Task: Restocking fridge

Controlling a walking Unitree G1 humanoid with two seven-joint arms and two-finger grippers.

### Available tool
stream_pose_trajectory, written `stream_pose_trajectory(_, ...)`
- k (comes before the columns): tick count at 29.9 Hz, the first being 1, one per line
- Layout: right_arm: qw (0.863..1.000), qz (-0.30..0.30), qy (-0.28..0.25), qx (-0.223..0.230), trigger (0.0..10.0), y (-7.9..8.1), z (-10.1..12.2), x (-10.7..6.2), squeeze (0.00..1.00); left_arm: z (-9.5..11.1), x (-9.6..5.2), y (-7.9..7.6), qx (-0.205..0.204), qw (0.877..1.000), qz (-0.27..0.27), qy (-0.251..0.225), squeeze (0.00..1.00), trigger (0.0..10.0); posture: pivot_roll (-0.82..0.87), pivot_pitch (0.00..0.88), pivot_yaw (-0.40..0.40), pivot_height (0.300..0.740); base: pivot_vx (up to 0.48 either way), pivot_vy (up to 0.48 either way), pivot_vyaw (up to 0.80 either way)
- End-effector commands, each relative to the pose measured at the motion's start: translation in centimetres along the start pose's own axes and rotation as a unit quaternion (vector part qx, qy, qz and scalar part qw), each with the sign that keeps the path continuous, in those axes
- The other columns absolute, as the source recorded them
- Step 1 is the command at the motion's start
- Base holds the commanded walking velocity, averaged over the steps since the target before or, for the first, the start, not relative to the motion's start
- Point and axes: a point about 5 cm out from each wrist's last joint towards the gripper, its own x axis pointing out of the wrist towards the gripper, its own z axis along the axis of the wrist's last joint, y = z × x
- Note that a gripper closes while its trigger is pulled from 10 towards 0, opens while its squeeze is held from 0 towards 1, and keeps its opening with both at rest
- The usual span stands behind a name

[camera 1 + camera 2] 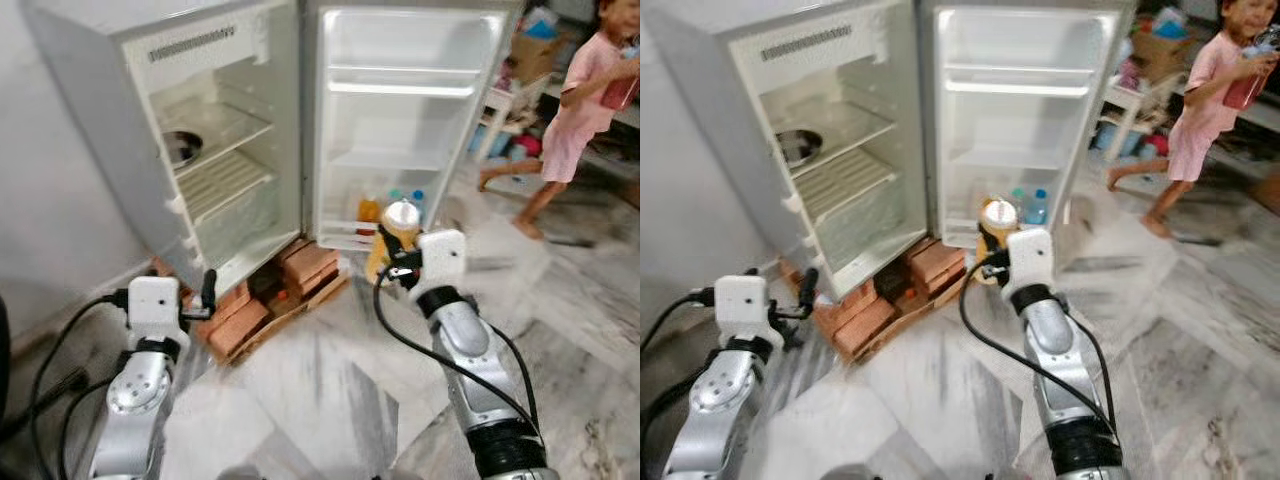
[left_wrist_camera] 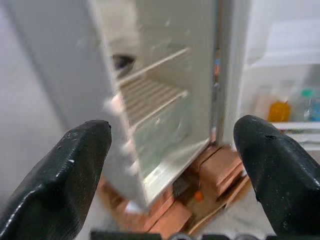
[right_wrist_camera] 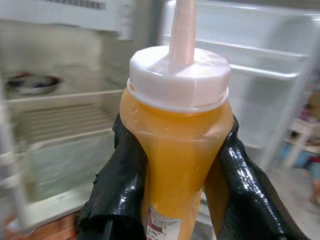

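A small fridge (image 1: 215,150) stands open on bricks, its door (image 1: 400,120) swung wide to the right. My right gripper (image 1: 393,262) is shut on an orange squeeze bottle (image 3: 177,150) with a white cap, held upright in front of the door's bottom rack. That rack holds an orange bottle (image 1: 369,210), a green-capped bottle and a blue-capped one (image 1: 417,203). A metal bowl (image 1: 180,148) sits on an upper wire shelf. My left gripper (image 1: 207,292) is open and empty, low near the fridge's left front corner, its fingers (image 2: 75,170) spread wide.
Red bricks (image 1: 270,300) and a wooden pallet prop the fridge off the marble floor. A person in pink (image 1: 580,110) walks at the back right holding a red bottle. A white stool and boxes (image 1: 520,70) stand behind. Grey wall on the left.
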Motion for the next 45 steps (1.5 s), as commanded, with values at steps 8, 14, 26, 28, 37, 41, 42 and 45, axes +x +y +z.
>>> stream_pose_trajectory(8, 1.0, -0.014, -0.002, 0.007, 10.0, -0.9, 0.0, -0.4, 0.0, 0.4, 0.0, -1.1, -0.006, 1.0, -0.002, -0.017, 0.0, 10.0, 0.09, 0.013, -0.016, 0.74, 0.322, 0.153, -0.35)
stream_pose_trajectory(14, 1.0, 0.01, -0.008, -0.007, 10.0, -0.2, 0.2, -0.1, 0.0, 0.4, 0.0, -0.4, -0.002, 1.0, 0.018, -0.015, 0.0, 10.0, 0.1, 0.018, -0.022, 0.74, 0.0, 0.0, 0.0)
stream_pose_trajectory(26, 1.0, 0.011, -0.01, -0.007, 10.0, 0.0, 0.3, 0.2, 0.0, 0.7, -0.2, -0.9, 0.007, 1.0, -0.003, -0.027, 0.0, 10.0, 0.1, 0.031, -0.014, 0.74, 0.095, 0.0, 0.0)
stream_pose_trajectory(28, 1.0, 0.007, -0.007, -0.006, 10.0, -0.2, 0.2, 0.1, 0.0, 0.6, -0.2, -0.9, 0.009, 1.0, 0.0, -0.028, 0.0, 10.0, 0.1, 0.031, -0.013, 0.74, 0.307, 0.0, 0.0)
stream_pose_trajectory(37, 1.0, 0.0, -0.003, -0.011, 10.0, -0.6, 0.0, -0.1, 0.0, 0.6, -0.2, -0.9, 0.01, 1.0, -0.003, -0.027, 0.0, 10.0, 0.1, 0.034, -0.011, 0.74, 0.321, 0.0, 0.0)
stream_pose_trajectory(41, 1.0, -0.001, -0.001, -0.01, 10.0, -0.7, -0.1, -0.2, 0.0, 0.6, -0.2, -0.9, 0.009, 1.0, -0.003, -0.028, 0.0, 10.0, 0.1, 0.035, -0.01, 0.74, 0.322, 0.0, 0.0)
stream_pose_trajectory(42, 1.0, -0.001, -0.001, -0.01, 10.0, -0.7, -0.1, -0.2, 0.0, 0.6, -0.2, -0.9, 0.009, 1.0, -0.003, -0.028, 0.0, 10.0, 0.1, 0.035, -0.01, 0.74, 0.322, 0.0, 0.0)
stream_pose_trajectory(45, 1.0, -0.003, 0.001, -0.006, 10.0, -0.8, -0.2, -0.5, 0.0, 0.6, -0.4, -0.7, 0.011, 1.0, 0.0, -0.027, 0.0, 10.0, 0.1, 0.036, -0.01, 0.74, 0.321, 0.0, 0.0)
